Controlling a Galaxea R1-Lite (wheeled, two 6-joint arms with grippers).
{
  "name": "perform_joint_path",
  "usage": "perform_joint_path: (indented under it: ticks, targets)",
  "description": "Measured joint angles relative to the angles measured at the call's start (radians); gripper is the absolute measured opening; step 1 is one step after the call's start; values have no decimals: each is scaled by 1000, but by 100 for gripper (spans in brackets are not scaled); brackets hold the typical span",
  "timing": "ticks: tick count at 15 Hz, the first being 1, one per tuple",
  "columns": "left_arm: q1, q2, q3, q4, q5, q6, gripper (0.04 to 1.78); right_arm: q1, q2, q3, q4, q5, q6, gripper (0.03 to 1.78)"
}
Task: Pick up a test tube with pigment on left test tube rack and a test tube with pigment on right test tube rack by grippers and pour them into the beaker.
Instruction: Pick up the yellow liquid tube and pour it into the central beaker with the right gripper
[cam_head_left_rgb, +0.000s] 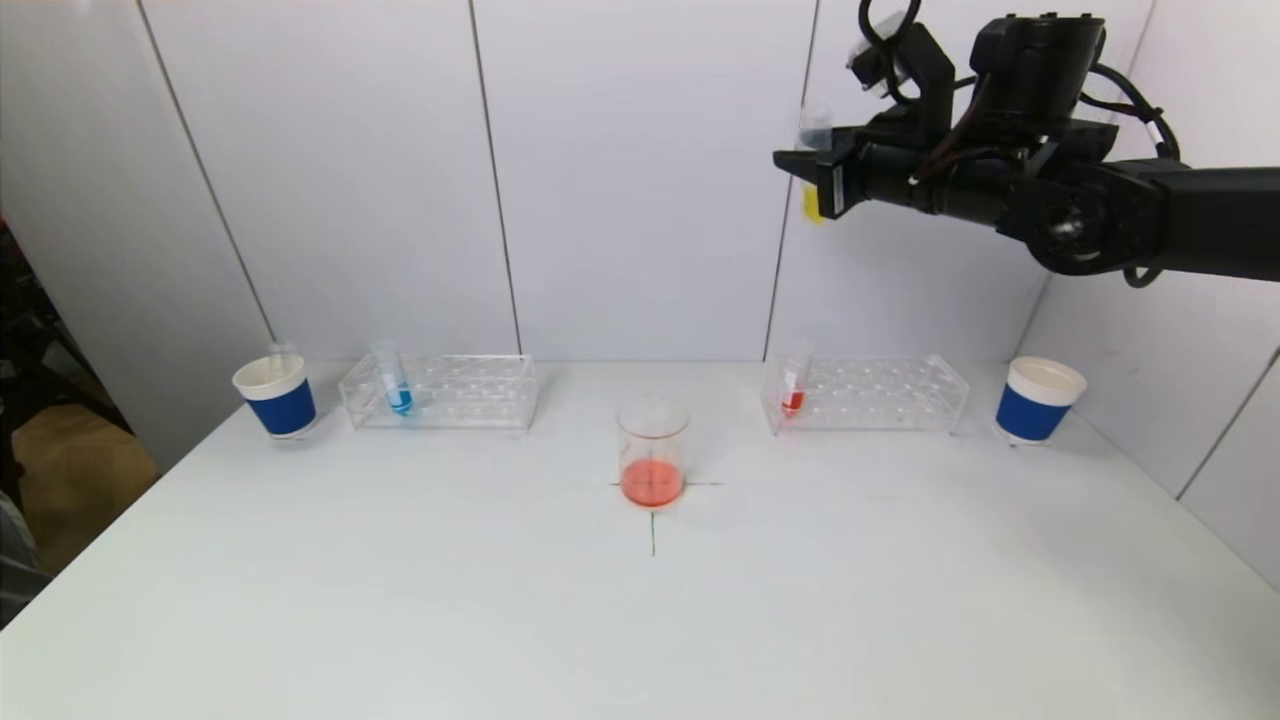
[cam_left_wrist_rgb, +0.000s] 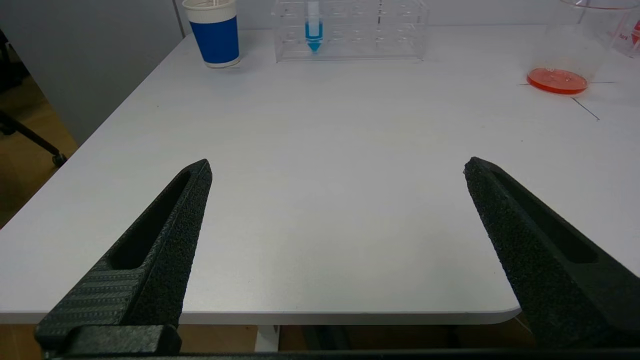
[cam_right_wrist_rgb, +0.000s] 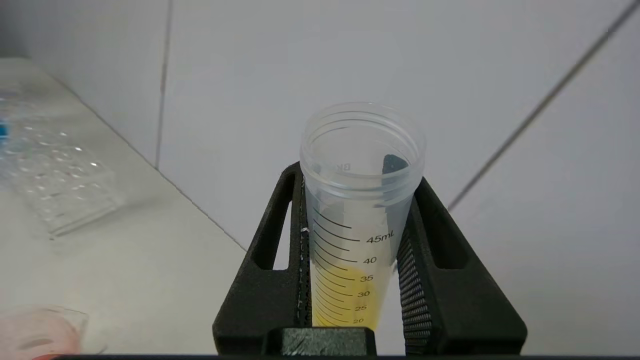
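The right claw is raised high above the right side of the counter, clamped on a test tube with yellow pigment, which stands upright between its 2 fingers with its open mouth up. Well below it, the right test tube rack holds 1 tube of red pigment at its near-left end, and a blue-banded paper cup stands just right of that rack. The beaker sits at the counter's middle on a cross mark, with red-orange liquid in its bottom. The left claw is held level, well above the counter's near left edge, its fingers spread wide apart. Farther off, the left test tube rack holds 1 tube of blue pigment, beside another blue-banded cup.
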Motion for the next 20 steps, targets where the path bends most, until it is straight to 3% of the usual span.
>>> perform_joint_path:
  ticks: [7,10,11,15,20]
  targets:
    - [-3,0,0,-1,0,0,176,72,89,-27,-18,128,-262,54]
    - [-3,0,0,-1,0,1,176,96,116,-26,-5,266,-407,54]
    - [-3,0,0,0,0,0,176,105,124,-27,6,292,-452,54]
    - [-3,0,0,-1,0,1,176,116,144,-44,144,345,-613,54]
    - [-3,0,0,-1,0,1,176,117,167,-51,213,385,-816,54]
